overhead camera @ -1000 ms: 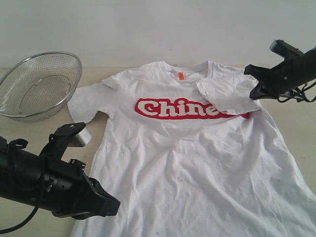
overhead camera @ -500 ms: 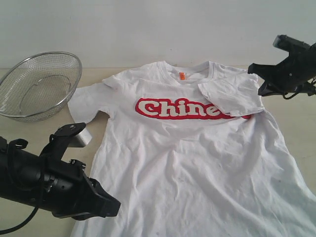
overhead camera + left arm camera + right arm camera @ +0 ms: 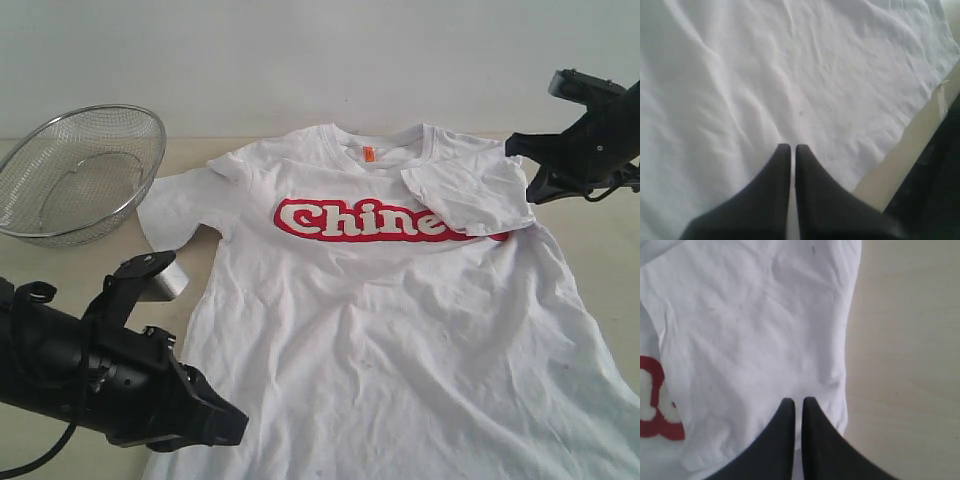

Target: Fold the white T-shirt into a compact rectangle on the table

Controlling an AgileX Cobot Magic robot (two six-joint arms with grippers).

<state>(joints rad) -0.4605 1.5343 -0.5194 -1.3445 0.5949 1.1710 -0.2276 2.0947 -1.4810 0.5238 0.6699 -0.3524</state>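
Note:
The white T-shirt [image 3: 390, 330] lies face up on the table [image 3: 590, 250], red "Chinese" lettering across the chest and an orange tag at the neck. Its right sleeve [image 3: 468, 195] is folded inward over the end of the lettering; the left sleeve [image 3: 180, 205] lies spread out. My right gripper [image 3: 522, 170] hovers shut and empty just off that folded sleeve [image 3: 760, 335]. My left gripper [image 3: 235, 425] is shut and empty above the shirt's lower left edge [image 3: 790, 90]. Both sets of fingertips [image 3: 791, 148] [image 3: 796, 401] hold nothing.
A metal mesh basket [image 3: 80, 170] sits at the far left of the table. Bare tabletop [image 3: 910, 365] runs along the shirt's right side.
My right gripper has drawn back to the right and slightly up, away from the folded sleeve, which stays in place. The left arm has barely shifted.

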